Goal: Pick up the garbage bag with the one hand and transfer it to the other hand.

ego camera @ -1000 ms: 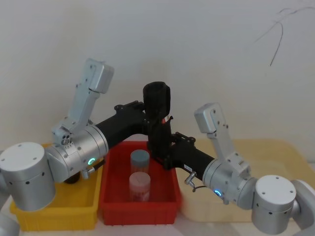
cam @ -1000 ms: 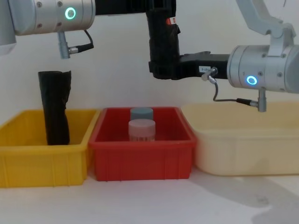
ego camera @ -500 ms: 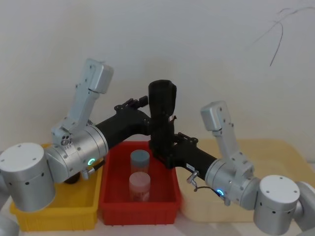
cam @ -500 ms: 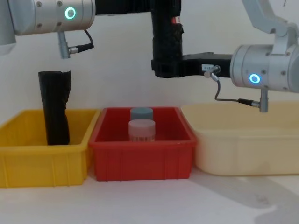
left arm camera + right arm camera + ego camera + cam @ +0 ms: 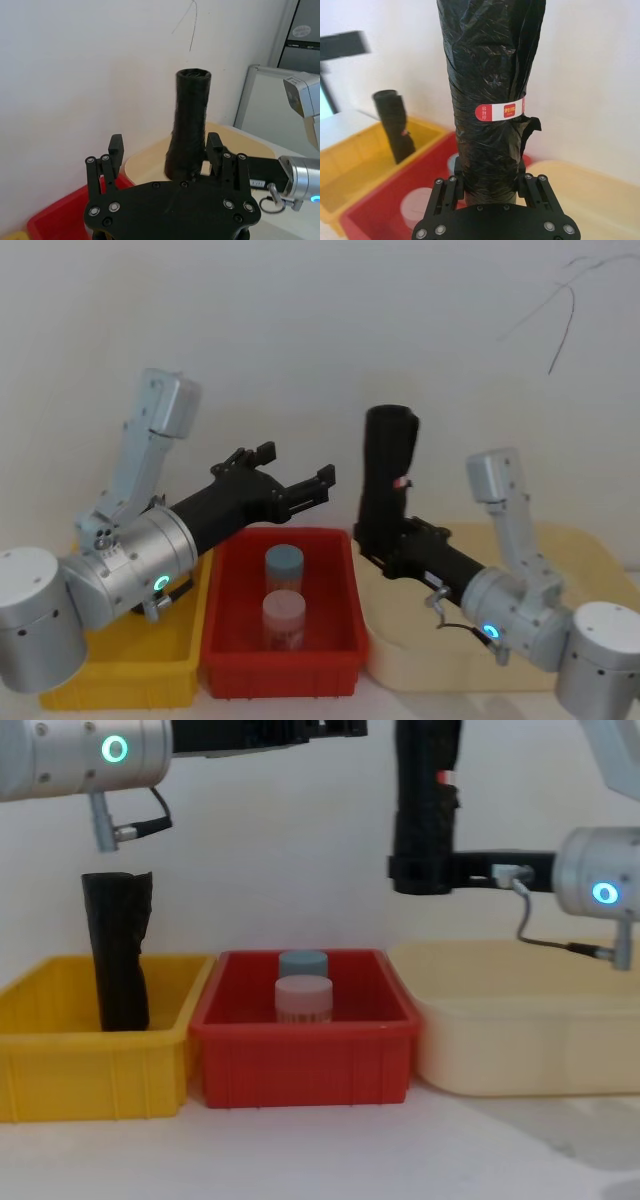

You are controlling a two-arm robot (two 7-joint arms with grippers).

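Head view has the bag [image 5: 388, 470], a tight black roll, standing upright in the air just right of centre, over the seam between the red bin [image 5: 345, 640] and the cream bin [image 5: 590, 570]. A red and white label [image 5: 502, 111] bands it about halfway up. The right gripper [image 5: 380, 540] is clamped on the roll's lower end, one finger on each side, so most of the length stands free above the grasp. The left gripper [image 5: 297, 468] lies at 9 o'clock of the bag, its fingers spread wide and clear of the roll, touching nothing.

By the look of it the handover itself is made, and what remains is to part the two arms cleanly. The roll is held low and looks top-heavy, so the right wrist should stay level and the squeeze firm; any tilt could let the soft plastic slide through the fingers. The left arm would do best to draw straight back toward 9 o'clock, fingers wide, rather than sweep across the roll's top.

Below, the red bin holds two jars [image 5: 303, 998], and at 9 o'clock of it a second roll [image 5: 117, 950] leans in the yellow bin [image 5: 60, 1070], all on the counter [image 5: 320, 1150].
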